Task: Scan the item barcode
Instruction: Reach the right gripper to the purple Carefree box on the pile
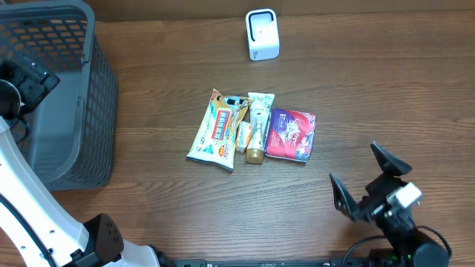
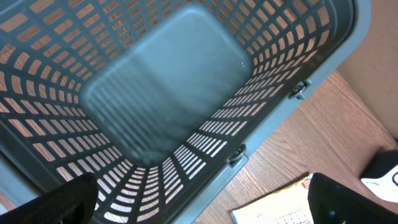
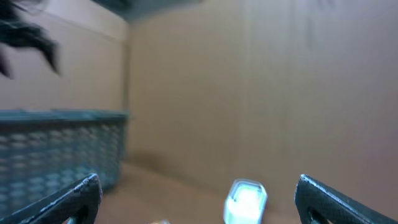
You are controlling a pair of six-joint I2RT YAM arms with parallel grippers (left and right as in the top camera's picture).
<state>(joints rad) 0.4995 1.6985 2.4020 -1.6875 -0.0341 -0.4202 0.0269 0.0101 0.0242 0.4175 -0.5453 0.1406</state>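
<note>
Wooden table (image 1: pixel 163 52) carries yellow-white packet (image 1: pixel 217 130), tube (image 1: pixel 257 122) and purple pouch (image 1: pixel 291 134) side by side at centre, white scanner (image 1: pixel 261 35) beyond. 2 grippers gape wide, empty: left gripper (image 2: pixel 205 208) over grey basket (image 1: pixel 100 111), right gripper (image 1: pixel 364 178) near right.

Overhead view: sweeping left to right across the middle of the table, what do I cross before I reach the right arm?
grey basket → yellow-white packet → gold-capped tube → purple pouch → right gripper
</note>
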